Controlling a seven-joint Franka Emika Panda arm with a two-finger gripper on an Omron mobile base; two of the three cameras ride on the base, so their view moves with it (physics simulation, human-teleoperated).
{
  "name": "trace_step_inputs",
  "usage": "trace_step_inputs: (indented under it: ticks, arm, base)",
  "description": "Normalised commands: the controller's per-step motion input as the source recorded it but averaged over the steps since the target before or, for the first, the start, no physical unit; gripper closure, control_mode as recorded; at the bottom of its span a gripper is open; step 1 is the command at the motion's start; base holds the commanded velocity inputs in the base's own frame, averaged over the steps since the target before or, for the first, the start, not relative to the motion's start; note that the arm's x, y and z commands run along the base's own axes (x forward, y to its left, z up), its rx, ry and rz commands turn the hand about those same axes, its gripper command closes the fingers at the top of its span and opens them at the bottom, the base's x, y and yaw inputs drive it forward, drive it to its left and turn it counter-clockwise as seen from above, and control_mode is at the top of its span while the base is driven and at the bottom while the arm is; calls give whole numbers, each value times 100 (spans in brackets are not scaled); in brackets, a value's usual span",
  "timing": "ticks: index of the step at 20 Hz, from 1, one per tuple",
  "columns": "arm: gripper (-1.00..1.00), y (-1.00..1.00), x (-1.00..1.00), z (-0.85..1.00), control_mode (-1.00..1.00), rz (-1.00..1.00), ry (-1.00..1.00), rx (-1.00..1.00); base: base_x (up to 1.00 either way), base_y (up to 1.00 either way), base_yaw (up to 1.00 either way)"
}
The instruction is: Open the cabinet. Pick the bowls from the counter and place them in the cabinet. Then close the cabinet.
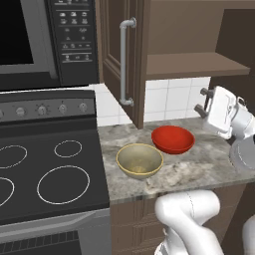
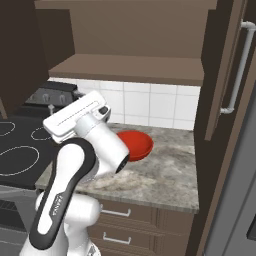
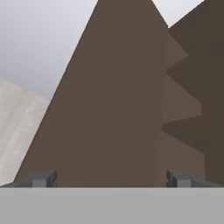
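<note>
The brown wooden wall cabinet [image 1: 149, 55] stands open. The glossy red bowl [image 1: 173, 139] and beige-tan bowl [image 1: 140, 160] sit mid-worktop on the speckled stone counter [image 1: 199, 169], touching. The claw [image 1: 201, 101] hovers above, spread wide, empty.

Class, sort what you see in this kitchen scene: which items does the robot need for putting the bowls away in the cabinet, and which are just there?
Needed:
- cabinet, doors open
- red bowl
- beige bowl
- counter, under both bowls
- gripper, open and empty

Just there:
- stovetop
- microwave
- drawers
</note>
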Motion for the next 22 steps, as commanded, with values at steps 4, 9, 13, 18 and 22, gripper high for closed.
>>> trace_step_inputs:
  ticks: [4, 9, 13, 18, 22]
  arm:
    - [-100, 8, 28, 0, -100, 0, 0, 0]
    - [-100, 25, 25, 0, -100, 0, -1, 0]
    - [-100, 47, 26, 0, -100, 0, -1, 0]
    - [-100, 46, 30, -4, -100, 0, -2, 0]
    - [-100, 58, 26, -10, -100, 0, -2, 0]
  base:
    - [0, 0, 0]
    - [0, 0, 0]
    - [0, 0, 0]
    - [0, 0, 0]
    - [0, 0, 0]
